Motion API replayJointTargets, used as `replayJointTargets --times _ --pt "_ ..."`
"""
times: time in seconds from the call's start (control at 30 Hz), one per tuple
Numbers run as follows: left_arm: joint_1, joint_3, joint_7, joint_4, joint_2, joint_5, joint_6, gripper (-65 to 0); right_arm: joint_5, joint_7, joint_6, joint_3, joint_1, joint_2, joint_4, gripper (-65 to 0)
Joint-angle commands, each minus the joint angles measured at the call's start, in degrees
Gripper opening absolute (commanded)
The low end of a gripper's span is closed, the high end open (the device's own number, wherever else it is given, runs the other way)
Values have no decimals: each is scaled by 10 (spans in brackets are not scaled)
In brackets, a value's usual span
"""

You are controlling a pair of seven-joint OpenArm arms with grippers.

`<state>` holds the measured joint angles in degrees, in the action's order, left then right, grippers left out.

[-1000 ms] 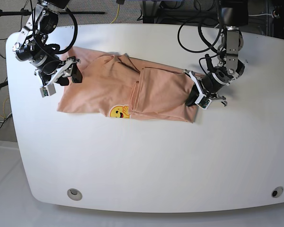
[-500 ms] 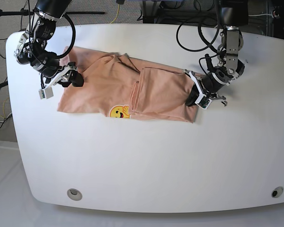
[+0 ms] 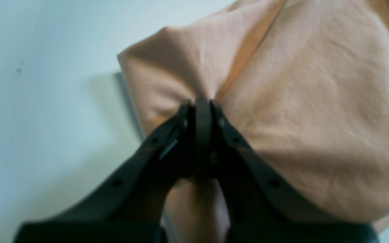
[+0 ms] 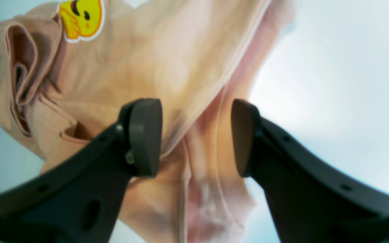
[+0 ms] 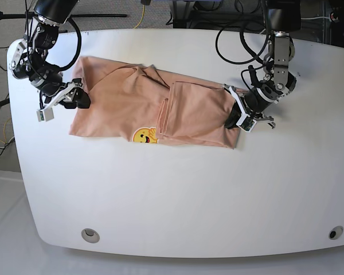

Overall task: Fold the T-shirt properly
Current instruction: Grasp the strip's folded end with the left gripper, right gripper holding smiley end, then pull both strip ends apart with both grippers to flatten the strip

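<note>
Left gripper (image 3: pixel 201 104) pinched tight on a bunch of the T-shirt (image 3: pixel 316 101), black fingers pressed together with peach cloth puckered at the tips. In the base view, left gripper (image 5: pixel 236 118) down at the shirt's right end, just at the corner. Right gripper (image 4: pixel 196 135) wide open, nothing held between the pads (image 4: pixel 145 136), shirt cloth lying blurry below the gap. In the base view, right gripper (image 5: pixel 79 98) at the shirt's left edge, near the sleeve end.

Around: only the white table (image 5: pixel 189 200), with two small round holes near the front edge (image 5: pixel 90 234) and black cables (image 5: pixel 235 40) hanging behind the far arm. Nothing lying on top of the shirt apart from the grippers.

T-shirt (image 5: pixel 155 109) spread long across the back half of the table, peach and wrinkled, partly folded over itself with a raised fold line down the middle. Yellow smiley face (image 5: pixel 144 136) at the front edge, half tucked under the fold. Same smiley (image 4: pixel 81 17) at the top of the right wrist view.

Left arm bent down from the back edge, wrist tipped low toward the cloth. Right arm reaching in from the far left corner, wrist angled sideways.
</note>
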<state>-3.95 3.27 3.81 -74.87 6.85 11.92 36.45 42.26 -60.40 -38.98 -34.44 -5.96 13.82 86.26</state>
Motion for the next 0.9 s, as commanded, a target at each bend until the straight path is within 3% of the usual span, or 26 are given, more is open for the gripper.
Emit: replayJointTargets --times 0.0,0.4,0.87 --pt "-6 -1 51 3 3 32 1 -637 -3 12 -3 -2 1 7 9 -335" --pt "-6 -1 51 3 3 31 1 -637 -103 12 -10 -1 -5 -25 9 -335" --pt "-11 -1 51 -2 3 31 1 -637 -142 9 -10 0 -7 -45 9 -335"
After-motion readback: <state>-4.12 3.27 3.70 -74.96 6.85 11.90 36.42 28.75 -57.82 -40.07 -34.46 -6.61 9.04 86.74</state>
